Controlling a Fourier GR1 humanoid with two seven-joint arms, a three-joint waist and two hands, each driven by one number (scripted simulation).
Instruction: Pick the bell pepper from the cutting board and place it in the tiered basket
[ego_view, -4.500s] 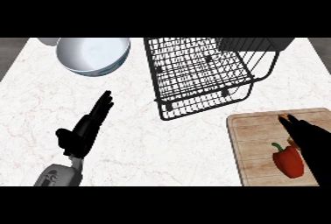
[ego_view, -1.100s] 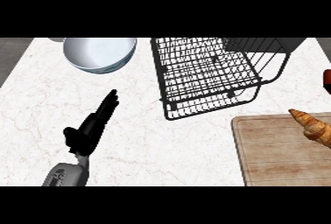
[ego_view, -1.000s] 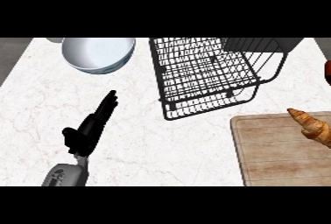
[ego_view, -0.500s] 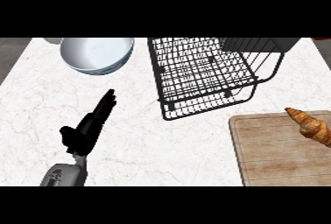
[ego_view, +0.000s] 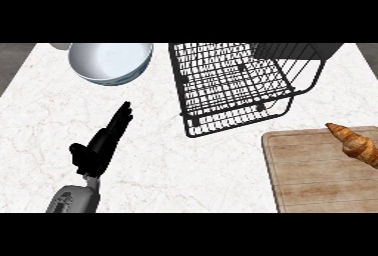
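A kitchen: a white marble counter (ego_view: 184, 165) carries a wooden cutting board (ego_view: 310, 175), a croissant (ego_view: 356, 145), a white bowl (ego_view: 111, 61) and a black wire tiered basket (ego_view: 236, 85).

Black wire tiered basket (ego_view: 236, 85), white-marbled counter (ego_view: 162, 165), golden-brown croissant (ego_view: 356, 144).

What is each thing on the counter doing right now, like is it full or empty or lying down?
Tiered basket: standing on the counter, nothing seen inside.
Bowl: upright, empty.
Cutting board: flat on the counter, no bell pepper on it.
Croissant: lying on the board's right side.
Left hand: open, fingers straight, holding nothing.
Right hand: out of view.
Bell pepper: not visible.
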